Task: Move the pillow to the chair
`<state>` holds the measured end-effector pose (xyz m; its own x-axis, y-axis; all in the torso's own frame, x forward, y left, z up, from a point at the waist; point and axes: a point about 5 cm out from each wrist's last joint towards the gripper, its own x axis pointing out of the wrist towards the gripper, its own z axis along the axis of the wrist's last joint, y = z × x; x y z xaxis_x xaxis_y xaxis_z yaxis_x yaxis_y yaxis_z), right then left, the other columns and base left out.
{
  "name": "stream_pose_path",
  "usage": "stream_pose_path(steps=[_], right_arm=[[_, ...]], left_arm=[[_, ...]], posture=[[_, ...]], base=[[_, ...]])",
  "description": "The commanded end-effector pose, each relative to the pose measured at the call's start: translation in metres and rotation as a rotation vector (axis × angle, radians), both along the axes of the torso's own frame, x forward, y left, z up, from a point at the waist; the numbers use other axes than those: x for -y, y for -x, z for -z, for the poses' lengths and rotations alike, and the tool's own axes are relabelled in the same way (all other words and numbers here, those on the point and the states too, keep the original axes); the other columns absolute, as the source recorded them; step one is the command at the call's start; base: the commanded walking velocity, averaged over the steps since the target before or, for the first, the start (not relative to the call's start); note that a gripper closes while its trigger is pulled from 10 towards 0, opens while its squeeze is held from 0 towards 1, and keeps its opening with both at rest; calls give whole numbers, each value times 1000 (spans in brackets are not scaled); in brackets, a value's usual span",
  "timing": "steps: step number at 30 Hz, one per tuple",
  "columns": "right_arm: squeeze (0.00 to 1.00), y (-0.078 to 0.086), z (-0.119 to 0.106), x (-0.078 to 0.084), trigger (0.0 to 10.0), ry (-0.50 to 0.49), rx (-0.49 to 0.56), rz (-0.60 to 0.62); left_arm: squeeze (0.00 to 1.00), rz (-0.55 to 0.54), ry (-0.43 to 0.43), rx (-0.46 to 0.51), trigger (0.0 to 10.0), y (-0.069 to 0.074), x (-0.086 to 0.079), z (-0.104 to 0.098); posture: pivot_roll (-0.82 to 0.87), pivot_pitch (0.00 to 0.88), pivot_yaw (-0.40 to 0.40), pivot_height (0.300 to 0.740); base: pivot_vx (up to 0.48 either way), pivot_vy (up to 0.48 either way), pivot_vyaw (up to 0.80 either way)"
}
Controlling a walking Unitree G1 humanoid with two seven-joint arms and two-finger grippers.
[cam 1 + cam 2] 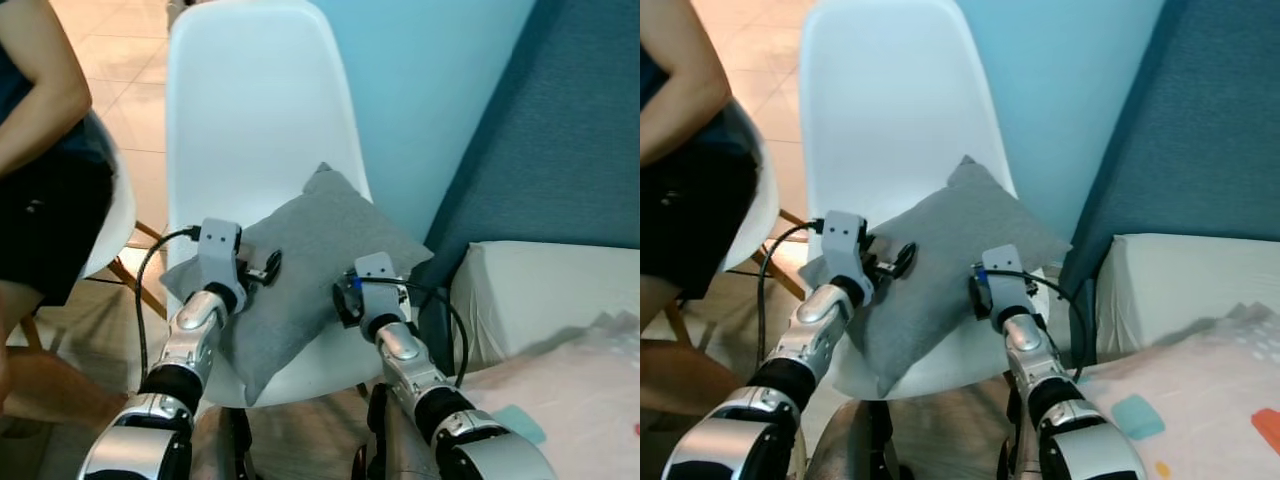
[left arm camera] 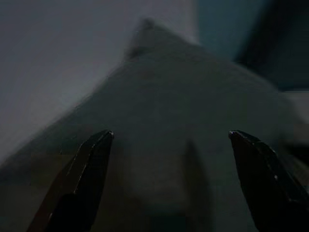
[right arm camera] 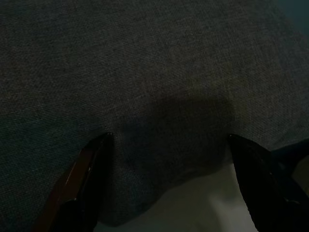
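A grey square pillow lies tilted on the seat of a white moulded chair, one corner up against the backrest. My left gripper sits at the pillow's left side, its fingers spread wide over the fabric. My right gripper is at the pillow's lower right edge, also open, with the grey weave close in front and the white seat showing below it. Neither gripper is shut on the pillow.
A person sits on another white chair at the left, close to my left arm. A dark blue panel rises on the right, with a white cushioned surface below it. Tiled floor lies behind.
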<state>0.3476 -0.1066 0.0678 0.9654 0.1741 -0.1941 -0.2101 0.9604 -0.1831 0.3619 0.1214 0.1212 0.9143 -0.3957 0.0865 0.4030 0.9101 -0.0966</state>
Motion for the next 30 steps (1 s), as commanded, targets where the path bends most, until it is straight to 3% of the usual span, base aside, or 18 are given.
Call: stream_pose_path(steps=[1, 2, 4, 5, 8, 9, 10, 11, 12, 14, 16, 17, 19, 20, 23, 24, 26, 30], right_arm=[[0, 4, 7, -5, 10000, 12, -41, -23], [0, 4, 7, -5, 10000, 12, -41, -23], [0, 3, 6, -4, 10000, 25, -37, -24], [0, 3, 6, -4, 10000, 25, -37, -24], [0, 2, 6, 2, 10000, 53, -32, -8], [0, 2, 6, 2, 10000, 53, -32, -8], [0, 2, 6, 4, 10000, 62, -26, -7], [0, 2, 5, 7, 10000, 68, -20, -1], [0, 2, 5, 7, 10000, 68, -20, -1], [0, 1, 4, 14, 10000, 73, -10, 25], [0, 0, 3, 18, 10000, 79, 0, 43], [0, -2, -1, 26, 10000, 88, 24, 78], [0, -5, -8, 39, 10000, 99, 70, 137], [0, -5, -8, 39, 10000, 99, 70, 137], [0, -8, -16, 63, 10000, 230, 125, 257], [0, -7, -17, 85, 10000, 305, 113, 380], [0, -6, -20, 101, 10000, 353, 117, 458], [0, -7, -30, 113, 10000, 393, 170, 517]], left_arm=[[0, 125, -38, -51, 10000, 10, 14, 15], [0, 125, -38, -51, 10000, 10, 14, 15], [0, 219, -201, -95, 10000, 18, 22, 32], [0, 219, -201, -95, 10000, 18, 22, 32], [0, 252, -440, -180, 10000, 30, 16, 60], [0, 252, -440, -180, 10000, 30, 16, 60], [0, 263, -511, -191, 10000, 32, 13, 66], [0, 233, -591, -185, 10000, 33, 8, 70], [0, 233, -591, -185, 10000, 33, 8, 70], [0, 105, -704, -160, 10000, 29, -6, 70], [0, 21, -723, -152, 10000, 25, -13, 68], [0, -77, -724, -146, 10000, 21, -23, 63], [0, -143, -725, -139, 10000, 18, -30, 59], [0, -143, -725, -139, 10000, 18, -30, 59], [0, -174, -722, -136, 10000, 16, -33, 56], [0, -178, -718, -133, 10000, 16, -33, 57], [0, -184, -719, -129, 10000, 17, -33, 58], [0, -200, -718, -125, 10000, 17, -32, 59]], posture=[[36, 228, -13, 576], [36, 228, -13, 576], [35, 229, -14, 576], [35, 229, -14, 576], [29, 232, -15, 576], [29, 232, -15, 576], [29, 234, -17, 576], [29, 234, -17, 576], [29, 234, -17, 576], [27, 235, -15, 576], [26, 239, -17, 576], [27, 239, -18, 576], [27, 238, -18, 576], [27, 238, -18, 576], [28, 238, -20, 576], [26, 238, -20, 576], [24, 238, -18, 576], [23, 239, -18, 576]], base=[[0, 0, 0], [0, 0, 0], [0, 0, 0], [0, 0, 0], [0, 0, 0], [0, 0, 0], [0, 0, 0], [0, 0, 0], [0, 0, 0], [0, 0, 0], [0, 0, 0], [0, 0, 0], [0, 0, 0], [0, 0, 0], [0, 0, 0], [0, 0, 0], [0, 0, 0], [0, 0, 0]])
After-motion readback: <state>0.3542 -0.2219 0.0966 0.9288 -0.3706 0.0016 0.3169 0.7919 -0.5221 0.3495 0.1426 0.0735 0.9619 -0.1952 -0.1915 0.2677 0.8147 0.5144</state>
